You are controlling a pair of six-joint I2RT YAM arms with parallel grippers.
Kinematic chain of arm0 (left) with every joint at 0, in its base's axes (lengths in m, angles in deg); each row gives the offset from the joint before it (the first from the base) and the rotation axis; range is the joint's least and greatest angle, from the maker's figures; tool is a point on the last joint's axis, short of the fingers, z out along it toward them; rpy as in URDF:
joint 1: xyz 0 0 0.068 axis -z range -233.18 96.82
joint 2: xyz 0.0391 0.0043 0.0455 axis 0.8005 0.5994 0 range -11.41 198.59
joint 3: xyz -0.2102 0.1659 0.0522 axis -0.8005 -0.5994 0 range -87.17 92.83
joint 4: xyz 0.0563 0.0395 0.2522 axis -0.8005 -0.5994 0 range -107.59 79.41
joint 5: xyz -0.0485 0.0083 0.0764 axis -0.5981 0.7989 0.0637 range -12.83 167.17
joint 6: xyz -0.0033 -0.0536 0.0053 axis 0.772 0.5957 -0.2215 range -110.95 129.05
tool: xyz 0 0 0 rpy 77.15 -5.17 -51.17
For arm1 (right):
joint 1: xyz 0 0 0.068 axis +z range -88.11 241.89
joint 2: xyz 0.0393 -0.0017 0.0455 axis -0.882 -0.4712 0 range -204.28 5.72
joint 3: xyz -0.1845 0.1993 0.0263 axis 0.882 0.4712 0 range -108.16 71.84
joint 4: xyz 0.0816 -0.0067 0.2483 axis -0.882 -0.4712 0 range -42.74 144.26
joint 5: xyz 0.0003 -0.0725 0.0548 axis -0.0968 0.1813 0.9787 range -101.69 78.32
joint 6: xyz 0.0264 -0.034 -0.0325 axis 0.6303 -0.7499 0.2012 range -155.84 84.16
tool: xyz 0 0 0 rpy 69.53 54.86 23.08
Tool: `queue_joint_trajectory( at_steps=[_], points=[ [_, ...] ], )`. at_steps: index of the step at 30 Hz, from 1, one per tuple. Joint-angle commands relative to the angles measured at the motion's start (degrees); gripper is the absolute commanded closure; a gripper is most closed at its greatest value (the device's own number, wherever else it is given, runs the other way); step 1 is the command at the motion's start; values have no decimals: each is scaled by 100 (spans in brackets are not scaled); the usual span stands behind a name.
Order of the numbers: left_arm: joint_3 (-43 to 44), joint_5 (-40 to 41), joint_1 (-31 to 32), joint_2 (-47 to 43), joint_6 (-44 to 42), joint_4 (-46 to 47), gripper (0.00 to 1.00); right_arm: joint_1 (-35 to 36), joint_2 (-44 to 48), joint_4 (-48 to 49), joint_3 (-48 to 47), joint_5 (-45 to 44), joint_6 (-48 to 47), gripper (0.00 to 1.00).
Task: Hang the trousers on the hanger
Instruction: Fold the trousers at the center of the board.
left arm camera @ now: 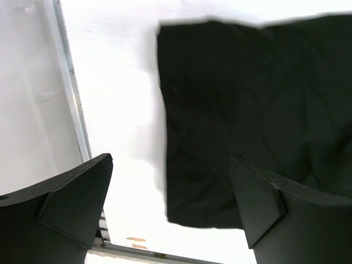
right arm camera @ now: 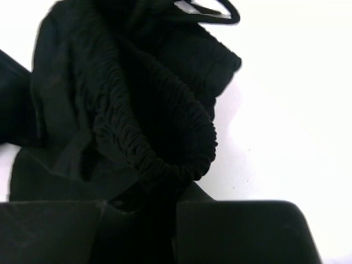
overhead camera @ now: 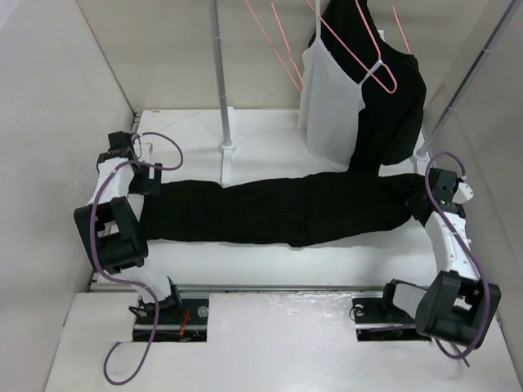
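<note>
The black trousers (overhead camera: pixel 286 208) lie stretched flat across the table, leg ends to the left and waist to the right. My left gripper (overhead camera: pixel 149 175) hovers open over the leg ends (left arm camera: pixel 247 110), and nothing sits between its fingers (left arm camera: pixel 77 198). My right gripper (overhead camera: pixel 421 200) is shut on the gathered elastic waistband (right arm camera: pixel 159 143), which bunches up out of its jaws. An empty pink wire hanger (overhead camera: pixel 276 42) hangs at the back, well apart from both grippers.
A white camisole (overhead camera: pixel 331 106) and a black top (overhead camera: pixel 396 98) hang on another pink hanger (overhead camera: pixel 372 61) at the back right. A rail post (overhead camera: pixel 221 82) stands behind the trousers. White walls close in on both sides.
</note>
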Motion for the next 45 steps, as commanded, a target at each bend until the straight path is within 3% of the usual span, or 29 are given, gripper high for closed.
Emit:
queue_joint_trajectory(
  at_steps=[1,6,9,20,23,27,34,40,45],
  points=[
    [44,-122,80,-154,-110,-130,14,-13,267,-302,-392,-627,-141,100],
    [-158,-61,80,-296,-216,-77,13,-13,267,-302,-191,-109,122,100],
    [-158,-61,132,-191,-208,-148,13,-13,521,-442,-129,-353,36,100],
    [-554,-323,317,-129,-146,-208,13,-13,1426,-1189,-1700,-1830,-1115,100],
    [-422,-685,703,-59,-146,-350,13,65,1629,-1251,-2316,-1980,-1414,100],
    [-422,-1289,1231,-58,-5,-482,13,575,2260,-900,-2712,-1411,-1907,100],
    [-607,-2125,1881,3,39,-604,13,1955,2614,-1075,-2573,-602,-1495,100],
    [-554,-2741,2286,56,-268,-833,13,2017,2667,-136,-2721,786,-1433,100],
    [-677,-2873,2497,170,-462,-894,13,2017,2070,313,-3038,1964,-1433,100]
  ],
)
